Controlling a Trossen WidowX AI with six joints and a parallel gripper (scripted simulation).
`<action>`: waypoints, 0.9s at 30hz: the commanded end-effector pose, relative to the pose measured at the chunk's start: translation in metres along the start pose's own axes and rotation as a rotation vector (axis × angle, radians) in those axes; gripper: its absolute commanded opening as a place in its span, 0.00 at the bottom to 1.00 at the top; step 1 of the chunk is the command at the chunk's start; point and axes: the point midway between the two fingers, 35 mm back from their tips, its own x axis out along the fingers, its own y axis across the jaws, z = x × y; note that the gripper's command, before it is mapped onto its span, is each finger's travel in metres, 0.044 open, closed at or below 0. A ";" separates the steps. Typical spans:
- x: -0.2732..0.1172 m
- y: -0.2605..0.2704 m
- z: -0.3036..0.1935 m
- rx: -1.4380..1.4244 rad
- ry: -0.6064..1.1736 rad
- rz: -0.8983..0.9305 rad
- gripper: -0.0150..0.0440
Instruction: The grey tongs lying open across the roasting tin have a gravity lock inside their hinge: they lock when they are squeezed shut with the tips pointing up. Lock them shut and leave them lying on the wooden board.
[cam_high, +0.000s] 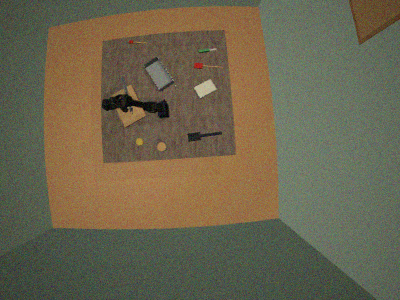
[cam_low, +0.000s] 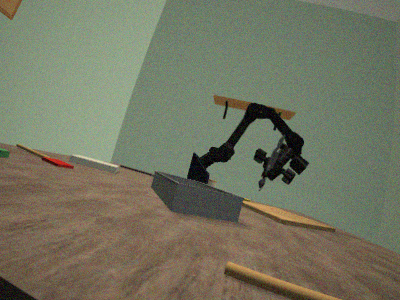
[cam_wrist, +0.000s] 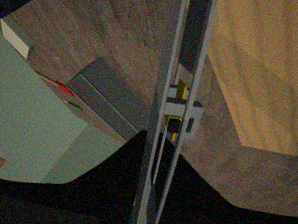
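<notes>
Grey tongs (cam_high: 124, 86) (cam_low: 262, 183) (cam_wrist: 170, 82) hang in the grip of the tool (cam_high: 128, 103) (cam_low: 278, 162) (cam_wrist: 150, 137), raised above the table (cam_high: 175, 125) (cam_low: 115, 225) (cam_wrist: 125, 30).
In the top view, the wooden board (cam_high: 133, 118) (cam_low: 290, 215) (cam_wrist: 260, 75) lies left of center, partly hidden by the arm (cam_high: 145, 105) (cam_low: 238, 134); its lower edge shows. The roasting tin (cam_high: 159, 74) (cam_low: 205, 202) (cam_wrist: 107, 95), its walls upright, stands near the board's upper right, apart from it. Open table separates the board from a yellow disc (cam_high: 139, 142) and a tan disc (cam_high: 161, 146) below. A white block (cam_high: 205, 88) (cam_low: 94, 164) (cam_wrist: 16, 37) sits right of the tin, well apart from the board.
</notes>
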 end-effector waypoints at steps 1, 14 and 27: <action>-0.005 -0.003 -0.001 -0.017 -0.092 -0.020 0.00; -0.022 -0.022 0.001 -0.145 -0.386 -0.173 0.00; -0.057 -0.047 -0.012 -0.314 -0.548 -0.504 0.00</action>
